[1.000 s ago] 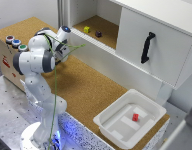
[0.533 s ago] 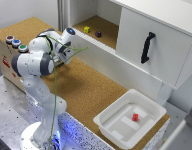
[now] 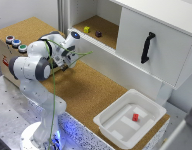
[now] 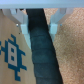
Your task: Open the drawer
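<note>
On the cork table (image 3: 91,92), the drawer (image 3: 113,62) is in the wooden box to the left of the gripper (image 3: 71,59), whose fingers (image 4: 56,19) are closed on its dark handle. At five o'clock sits a white tub (image 3: 130,120).

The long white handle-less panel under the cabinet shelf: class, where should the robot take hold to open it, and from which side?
Nowhere: the long, plain white front, just below the cork shelf, is a fixed panel, not a drawer. The panel has no handle. Pull the drawer in the wooden box by its dark handle instead.
</note>
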Tool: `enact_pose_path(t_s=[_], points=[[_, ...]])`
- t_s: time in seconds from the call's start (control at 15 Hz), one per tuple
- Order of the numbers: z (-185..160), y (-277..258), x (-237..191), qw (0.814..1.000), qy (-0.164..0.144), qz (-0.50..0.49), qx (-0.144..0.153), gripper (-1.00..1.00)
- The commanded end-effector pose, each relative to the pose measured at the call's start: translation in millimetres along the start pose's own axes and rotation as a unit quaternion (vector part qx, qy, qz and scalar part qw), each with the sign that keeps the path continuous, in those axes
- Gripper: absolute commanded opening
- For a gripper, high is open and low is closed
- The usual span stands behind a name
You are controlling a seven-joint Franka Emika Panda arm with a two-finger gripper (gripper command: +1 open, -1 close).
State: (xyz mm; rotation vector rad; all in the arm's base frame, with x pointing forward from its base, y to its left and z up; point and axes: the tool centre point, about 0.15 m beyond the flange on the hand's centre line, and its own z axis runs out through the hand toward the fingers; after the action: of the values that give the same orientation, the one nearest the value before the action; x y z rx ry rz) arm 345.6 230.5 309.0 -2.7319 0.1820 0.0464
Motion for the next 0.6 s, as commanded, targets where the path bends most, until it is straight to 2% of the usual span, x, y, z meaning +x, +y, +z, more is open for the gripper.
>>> enact_pose_path(t_s=[0.0, 0.33, 0.53], points=[[-10.1, 56.9, 62.7, 0.999, 0.026, 0.026, 0.009, -1.00], [-19.6, 84.0, 62.2, 0.999, 0.035, 0.041, -0.002, -1.00], [-31.1, 90.4, 62.3, 0.997, 0.059, 0.014, -0.037, -1.00]])
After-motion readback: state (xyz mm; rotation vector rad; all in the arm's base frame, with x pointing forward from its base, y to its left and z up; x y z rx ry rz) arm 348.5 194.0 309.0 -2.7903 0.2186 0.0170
